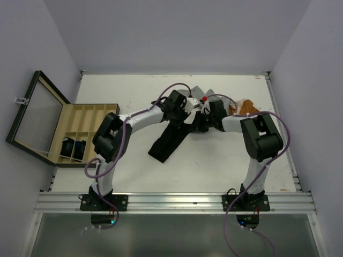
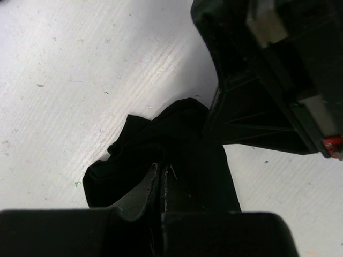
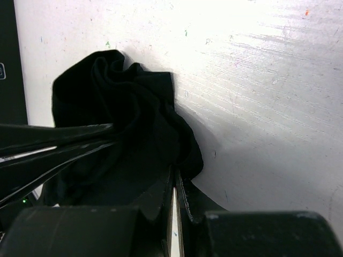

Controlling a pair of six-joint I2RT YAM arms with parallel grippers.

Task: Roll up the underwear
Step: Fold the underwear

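Note:
A black underwear (image 1: 169,140) lies on the white table, one end bunched and lifted at the middle, the rest trailing toward the near left. My left gripper (image 1: 191,110) is shut on the bunched end of the black cloth (image 2: 161,139). My right gripper (image 1: 203,122) is shut on the same cloth (image 3: 128,118) from the other side, close against the left one. In the left wrist view the right gripper's body (image 2: 268,80) fills the upper right. A grey striped garment (image 1: 201,92) and an orange-brown one (image 1: 247,107) lie just beyond the grippers.
A compartmented wooden box (image 1: 86,115) with its glass lid (image 1: 35,115) open stands at the left table edge. Two black rolled pieces (image 1: 73,148) sit in its near compartments. The table's right edge (image 1: 284,134) runs close to the right arm.

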